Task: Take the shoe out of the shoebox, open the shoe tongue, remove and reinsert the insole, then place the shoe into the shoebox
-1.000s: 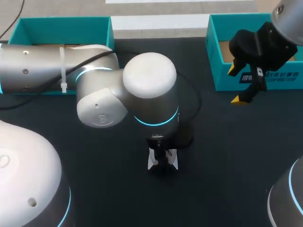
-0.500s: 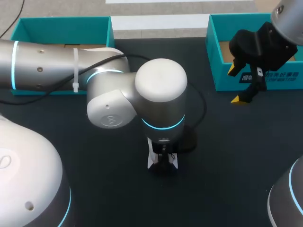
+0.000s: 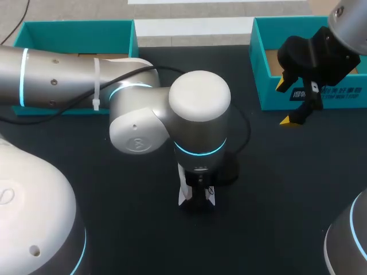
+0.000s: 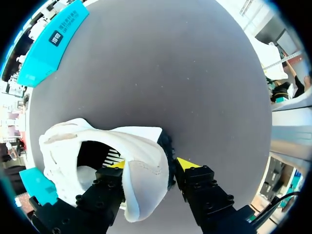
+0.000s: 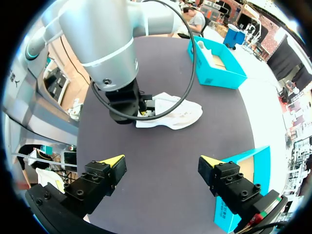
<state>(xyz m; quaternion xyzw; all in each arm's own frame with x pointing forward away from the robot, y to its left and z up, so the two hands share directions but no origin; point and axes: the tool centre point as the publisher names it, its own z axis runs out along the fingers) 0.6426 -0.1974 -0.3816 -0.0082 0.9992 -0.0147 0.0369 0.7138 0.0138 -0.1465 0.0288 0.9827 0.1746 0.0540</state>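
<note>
— At 6 o'clock on the worktop [image 3: 275,189], nearest us: what's logged?

— Shoe [image 5: 173,116], white, out of both boxes, lying on the worktop. Left tool [image 4: 148,164] closing on it at the opening end. One finger is inside the mouth and one outside, with a padded white flap between them. From above, the left arm [image 3: 57,80] hides most of the shoe.

— Which step?

— Judged: take-out is done. This is either the tongue-opening or a steadying hold ahead of the insole work. The flap could be tongue or heel collar; cannot tell. Shoe interior is dark and no insole can be made out.

— What does the next move call for?

— Probably the second tool. Right tool [image 3: 287,103] is at 2 o'clock, fingers apart, holding nothing. It hangs over the worktop just in front of the right shoebox [image 3: 312,97], well apart from the shoe. It would have to cross to 6 o'clock and enter the mouth while the left holds the flap back. The entry is narrow and the fabric soft, so it may fold.

— Containers?

— Right shoebox, 1–2 o'clock, teal: bare brown floor where it shows, no shoe seen. Left shoebox [image 3: 74,31], 10–11 o'clock, teal: partly covered by the arm from above. The right wrist view shows a white item [image 5: 202,48] standing against one of its walls; what it is, cannot tell.
</note>
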